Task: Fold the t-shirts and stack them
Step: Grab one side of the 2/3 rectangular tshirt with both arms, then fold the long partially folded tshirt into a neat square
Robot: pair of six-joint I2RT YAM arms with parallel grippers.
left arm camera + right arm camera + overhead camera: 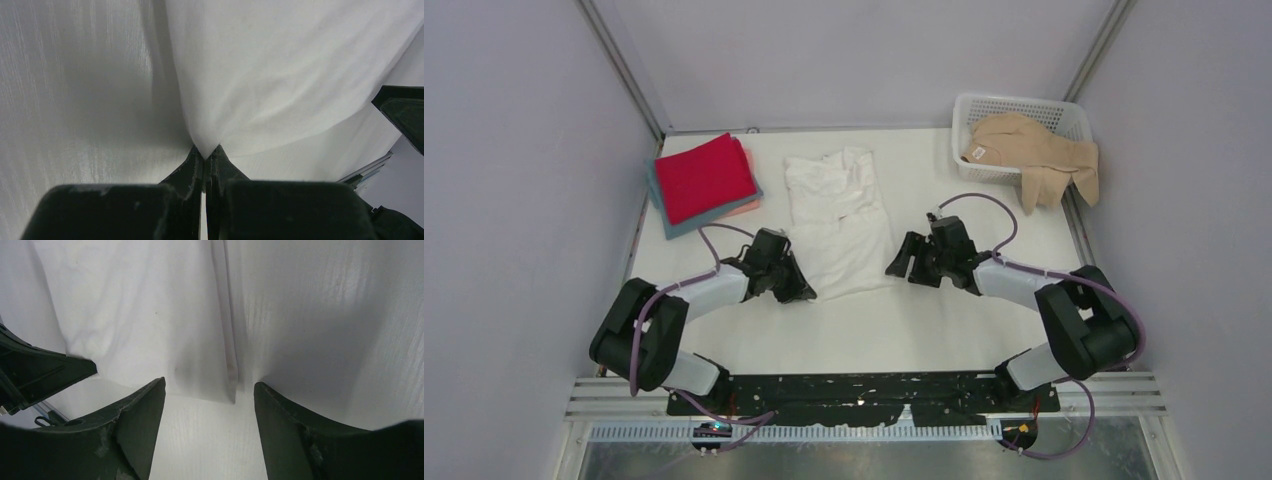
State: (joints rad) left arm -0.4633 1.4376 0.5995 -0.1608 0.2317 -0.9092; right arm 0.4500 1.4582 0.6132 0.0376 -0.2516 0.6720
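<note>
White t-shirt (839, 225): top view, yours lies mid-table, part folded, collar toward the far edge.
Folded stack: red square (706, 176) on teal-blue (680, 228) and pink (745, 207), far-left corner.
Tan t-shirt (1036, 158): draped over the basket (1014, 103), far-right corner.
Left gripper (804, 290): left wrist view, your jaws are pinched tight on the white shirt's near-left corner.
Right gripper (906, 268): right wrist view, jaws spread wide, gripping nothing; the shirt's folded right edge sits just ahead, between the fingers.
</note>
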